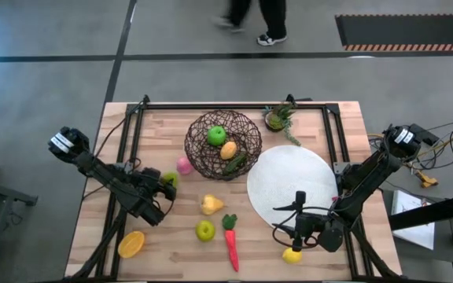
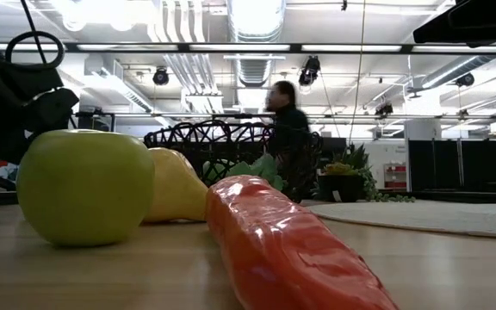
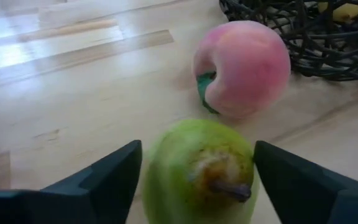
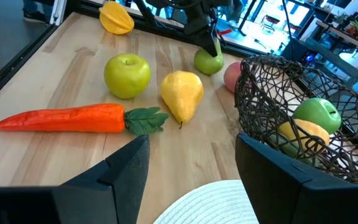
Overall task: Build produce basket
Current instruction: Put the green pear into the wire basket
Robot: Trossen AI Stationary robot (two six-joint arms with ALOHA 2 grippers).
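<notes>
1. The basket (image 1: 223, 145) sits at the far middle of the table (image 1: 116, 212), and everything below is placed from it.
2. Inside the basket lie a green apple (image 1: 216, 135) and an orange piece (image 1: 228, 150), with a dark green piece at its near rim whose kind I cannot tell.
3. A pink fruit (image 1: 183, 165) lies just beside the basket's left near edge.
4. The left gripper (image 1: 166, 182) is left of and nearer than the basket, close to the pink fruit; its fingers stand apart on either side of a green pear (image 3: 199, 173), and whether they press on it cannot be told.
5. A yellow pear (image 1: 211, 205) lies nearer than the basket, with a second apple (image 1: 204, 229) nearer still.
6. A carrot (image 1: 231, 242) lies beside that second apple, its leafy end toward the basket.
7. A star fruit (image 1: 130, 244) lies well apart from the basket, at the near left corner.
8. A white plate (image 1: 289, 185) lies just right of and nearer than the basket.
9. The right gripper (image 1: 280, 233) hangs at the plate's near edge, right of the basket, fingers apart and empty in the right wrist view.
10. A lemon (image 1: 292, 255) lies just beyond the plate's near edge, close under the right arm.
11. A potted plant (image 1: 278, 118) stands just right of the basket at the far edge.
12. A person (image 2: 289, 146) is in the room behind the basket.
13. No writing or brand can be read.
</notes>
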